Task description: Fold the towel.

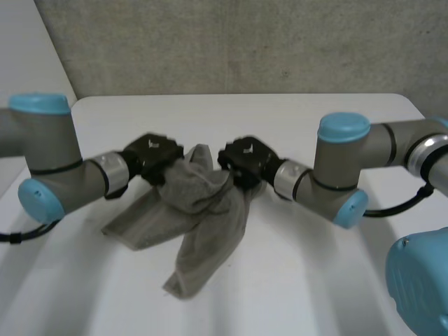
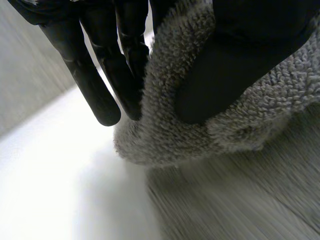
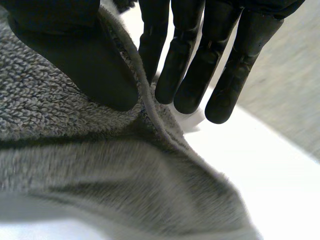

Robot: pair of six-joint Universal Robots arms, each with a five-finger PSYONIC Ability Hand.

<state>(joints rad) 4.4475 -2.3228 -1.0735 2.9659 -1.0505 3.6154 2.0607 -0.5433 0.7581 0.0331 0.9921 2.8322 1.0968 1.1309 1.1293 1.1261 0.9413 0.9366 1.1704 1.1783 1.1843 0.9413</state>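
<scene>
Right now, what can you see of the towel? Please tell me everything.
The towel is grey terry cloth, looped and fuzzy, with a hemmed edge. It is bunched, held up at its top, and its lower parts droop onto the white table. The left hand and right hand each pinch an upper edge between thumb and fingers.

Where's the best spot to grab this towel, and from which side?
Probably along its upper edge, from above. The towel droops bunched from there, its loose ends trailing on the table, so the edge is the one part raised and thin enough to pinch. The left hand and right hand both pinch it there, thumb against fingers.
</scene>
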